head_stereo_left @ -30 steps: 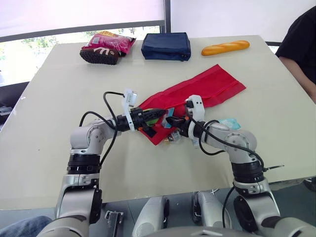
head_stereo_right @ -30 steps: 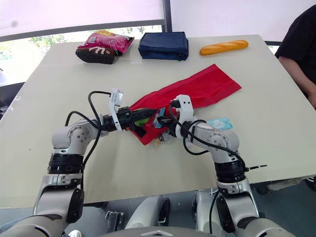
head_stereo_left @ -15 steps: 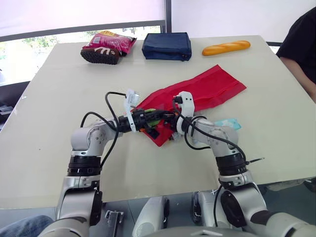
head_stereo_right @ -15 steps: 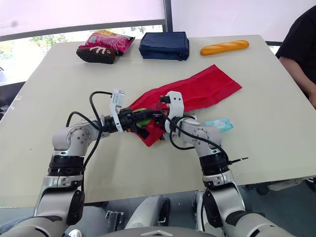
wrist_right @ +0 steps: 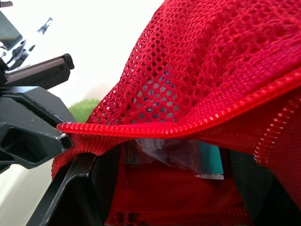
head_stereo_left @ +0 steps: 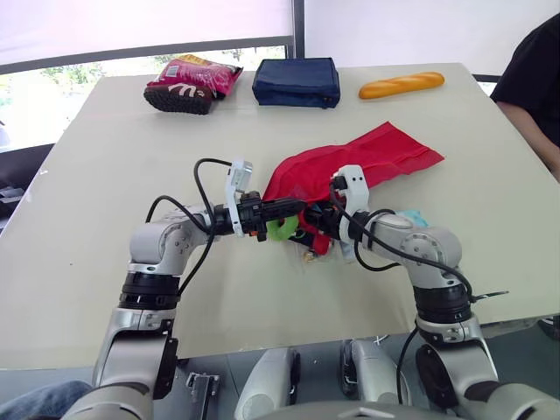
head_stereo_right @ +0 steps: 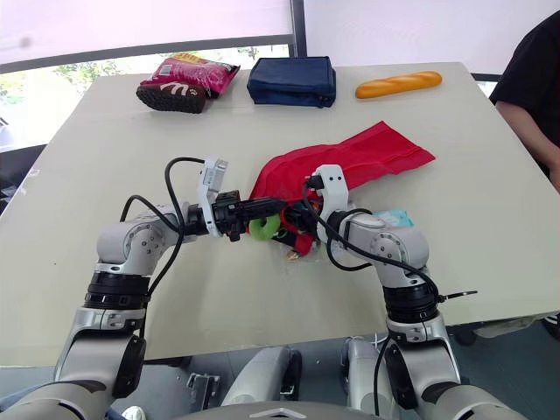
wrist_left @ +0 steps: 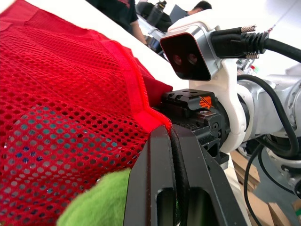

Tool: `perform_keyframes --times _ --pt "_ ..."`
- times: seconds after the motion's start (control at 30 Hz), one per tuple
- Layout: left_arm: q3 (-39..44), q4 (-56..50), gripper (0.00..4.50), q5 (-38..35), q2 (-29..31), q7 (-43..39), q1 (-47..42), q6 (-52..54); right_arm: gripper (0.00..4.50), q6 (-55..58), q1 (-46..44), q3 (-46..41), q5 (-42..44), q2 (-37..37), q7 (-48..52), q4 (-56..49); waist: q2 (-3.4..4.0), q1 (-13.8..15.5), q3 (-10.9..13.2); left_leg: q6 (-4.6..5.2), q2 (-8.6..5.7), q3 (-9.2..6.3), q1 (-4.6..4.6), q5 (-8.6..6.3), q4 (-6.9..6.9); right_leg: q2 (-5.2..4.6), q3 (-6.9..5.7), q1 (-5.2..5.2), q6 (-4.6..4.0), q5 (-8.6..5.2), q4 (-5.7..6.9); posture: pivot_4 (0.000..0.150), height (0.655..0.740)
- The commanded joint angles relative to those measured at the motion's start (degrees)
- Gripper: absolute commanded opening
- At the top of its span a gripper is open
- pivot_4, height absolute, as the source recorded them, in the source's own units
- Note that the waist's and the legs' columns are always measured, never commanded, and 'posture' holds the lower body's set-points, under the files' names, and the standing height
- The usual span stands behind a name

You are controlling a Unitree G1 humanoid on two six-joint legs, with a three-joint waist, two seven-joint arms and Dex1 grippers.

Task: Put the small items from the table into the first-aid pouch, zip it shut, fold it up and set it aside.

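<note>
The red mesh first-aid pouch (head_stereo_left: pixel 359 157) lies bunched at mid-table, its near end lifted. My left gripper (head_stereo_left: pixel 293 208) is shut on the pouch's zipper edge (wrist_left: pixel 141 106), its tips (wrist_left: pixel 171 134) pinching the red fabric. A green ring (head_stereo_left: pixel 282 229) shows just below that grip, under the mesh. My right gripper (head_stereo_left: pixel 313 220) faces it from the right, open, its fingers spread at the pouch mouth. Through that mouth I see a clear packet (wrist_right: pixel 174 153) and a teal item (wrist_right: pixel 209 162) inside. A small wrapped item (head_stereo_left: pixel 308 255) lies on the table under the grippers.
A teal packet (head_stereo_left: pixel 413 215) lies by my right forearm. At the far edge sit a brown shoe (head_stereo_left: pixel 178 98), a pink snack bag (head_stereo_left: pixel 206 74), a navy bag (head_stereo_left: pixel 296 83) and a bread roll (head_stereo_left: pixel 401 85). A person in black (head_stereo_left: pixel 534 79) sits at the right.
My right gripper has gone from shut to open at the pouch mouth. My left gripper has shifted right, lifting the pouch edge. The pouch has bunched up and the green ring now shows.
</note>
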Motion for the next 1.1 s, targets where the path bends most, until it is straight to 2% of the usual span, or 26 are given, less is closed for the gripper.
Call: perform_keyframes --times 0.03,0.23,0.37,0.7,0.77,0.8,0.87,1.1 --pt "2.5 2.9 0.0 2.5 2.1 2.2 -0.7 -2.4 3.8 -0.5 -0.4 -1.4 1.1 1.2 0.4 -3.1 0.0 0.0 0.0 0.0 0.01 0.0 0.0 0.0 0.0 0.0 0.0 0.0 0.0 0.0 0.0 0.15 0.7397" --pt "2.0 2.6 0.0 2.3 1.4 2.5 -0.3 -3.0 3.8 -1.7 -0.5 -0.3 -1.2 2.1 0.6 -2.2 0.0 0.0 0.0 0.0 0.01 0.0 0.0 0.0 0.0 0.0 0.0 0.0 0.0 0.0 0.0 0.15 0.7397" --pt "2.2 2.4 0.0 2.0 1.3 2.8 0.0 -3.1 4.12 -1.5 -0.3 0.2 -1.6 1.7 1.6 -2.5 0.0 0.0 0.0 0.0 0.0 0.0 0.0 0.0 0.0 0.0 0.0 0.0 0.0 0.0 0.0 0.15 0.7397" --pt "2.2 2.1 0.0 1.8 1.2 3.2 0.0 -2.8 4.13 -1.0 0.1 0.1 -1.5 2.8 1.7 -3.1 0.0 0.0 0.0 0.0 0.0 0.0 0.0 0.0 0.0 0.0 0.0 0.0 0.0 0.0 0.0 0.15 0.7397" --pt "2.2 2.1 0.0 1.8 1.3 3.1 -0.1 -2.6 3.1 -1.1 0.4 -0.4 -1.0 3.4 1.6 -3.3 0.0 0.0 0.0 0.0 0.0 0.0 0.0 0.0 0.0 0.0 0.0 0.0 0.0 0.0 0.0 0.15 0.7397" --pt "2.2 2.1 0.0 1.8 1.3 3.1 -0.1 -2.6 2.82 -1.0 0.4 -0.5 -0.9 3.5 1.5 -3.4 0.0 0.0 0.0 0.0 0.0 0.0 0.0 0.0 0.0 0.0 0.0 0.0 0.0 0.0 0.0 0.15 0.7397" --pt "2.1 2.2 0.0 1.8 1.2 3.2 -0.2 -2.5 1.9 -0.6 0.4 0.0 -1.4 3.1 1.6 -3.7 0.0 -0.1 0.0 0.0 0.02 0.0 0.0 0.0 -0.01 0.02 0.01 -0.01 0.0 0.0 0.0 0.15 0.7397" --pt "1.7 2.7 0.0 2.0 1.1 3.0 -0.3 -2.7 1.9 0.4 0.8 0.1 -1.6 2.5 1.8 -4.8 0.0 -0.1 0.0 0.0 0.01 0.0 0.0 0.0 -0.01 0.01 0.0 -0.01 0.0 0.0 0.0 0.15 0.7397"
